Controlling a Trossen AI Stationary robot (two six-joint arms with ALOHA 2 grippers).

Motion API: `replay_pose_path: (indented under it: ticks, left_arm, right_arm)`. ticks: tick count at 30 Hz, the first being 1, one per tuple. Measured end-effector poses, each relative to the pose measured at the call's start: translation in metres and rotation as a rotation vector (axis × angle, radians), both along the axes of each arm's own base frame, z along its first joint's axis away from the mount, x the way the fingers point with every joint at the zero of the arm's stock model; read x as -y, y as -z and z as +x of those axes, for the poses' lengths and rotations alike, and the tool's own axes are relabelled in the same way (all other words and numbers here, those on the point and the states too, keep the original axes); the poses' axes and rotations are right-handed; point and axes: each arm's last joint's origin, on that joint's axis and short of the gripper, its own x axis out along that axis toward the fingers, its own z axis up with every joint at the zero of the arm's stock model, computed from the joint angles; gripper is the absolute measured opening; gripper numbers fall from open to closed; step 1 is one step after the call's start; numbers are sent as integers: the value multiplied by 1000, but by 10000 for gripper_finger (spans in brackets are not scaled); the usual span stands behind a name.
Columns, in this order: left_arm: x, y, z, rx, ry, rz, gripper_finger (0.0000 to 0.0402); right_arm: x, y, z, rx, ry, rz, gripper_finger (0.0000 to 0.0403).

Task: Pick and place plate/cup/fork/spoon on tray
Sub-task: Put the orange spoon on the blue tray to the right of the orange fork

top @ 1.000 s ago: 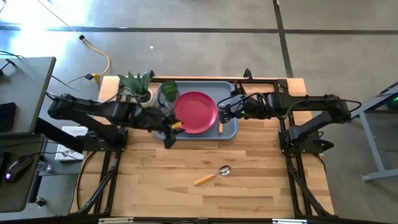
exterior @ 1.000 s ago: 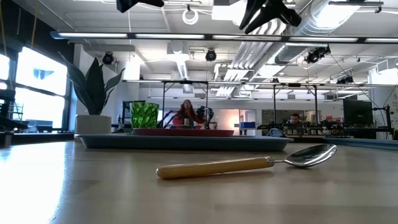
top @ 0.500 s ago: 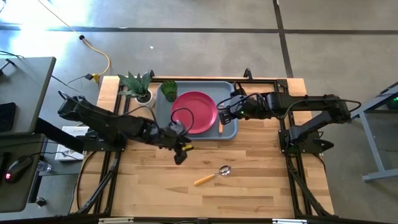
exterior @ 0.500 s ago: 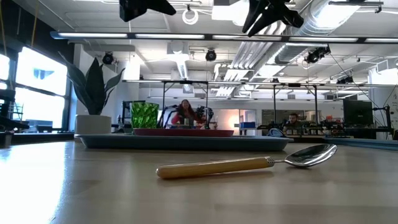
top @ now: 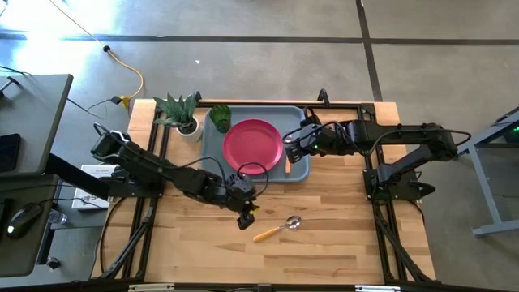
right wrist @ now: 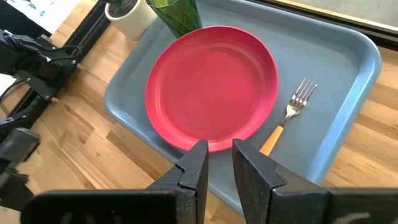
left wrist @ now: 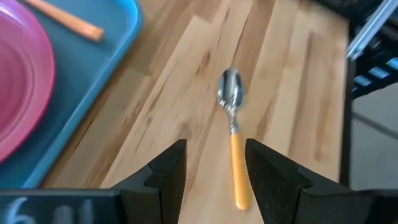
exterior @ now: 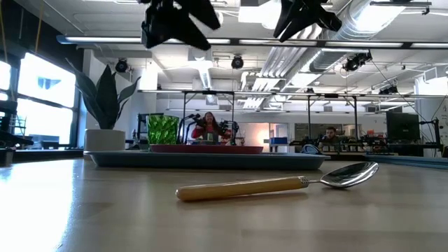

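**Spoon alone on the bare table, left tool above it**

Nearest the front edge, the spoon [top: 277, 229] lies flat on the wooden table [top: 324, 243], well apart from the tray, its orange handle toward the front and its silver bowl toward the tray. The left tool [top: 245, 217] hangs just beside the handle end, over the table between spoon and tray; its fingers [left wrist: 161, 180] stand spread apart and empty, with the spoon lying between and beyond them.

Farther back sits the tray [top: 297, 172]. The plate [top: 253, 146] lies flat in its middle, and the fork [right wrist: 287, 119] rests on the tray floor beside the plate, tines away from the table's front. The right tool [top: 289, 152] hovers over the tray's right end, its fingers [right wrist: 194, 168] a narrow gap apart, holding nothing.

At the tray's far left corner stands the cup [top: 220, 118], with a potted plant [top: 180, 113] just outside the tray.
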Motion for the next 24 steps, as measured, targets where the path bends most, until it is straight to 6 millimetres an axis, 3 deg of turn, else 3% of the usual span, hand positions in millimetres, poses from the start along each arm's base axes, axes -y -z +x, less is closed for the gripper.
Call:
replay_pose_path:
  ticks: [15,24]
  left_arm:
    - [18,56,22,-133,-10,-84,155]
    - [22,59,29,-91,0,-145,155]
  right_arm:
    - [0,2,-2,-34,2,-4,64]
    - [1,2,-3,-40,16,-23,64]
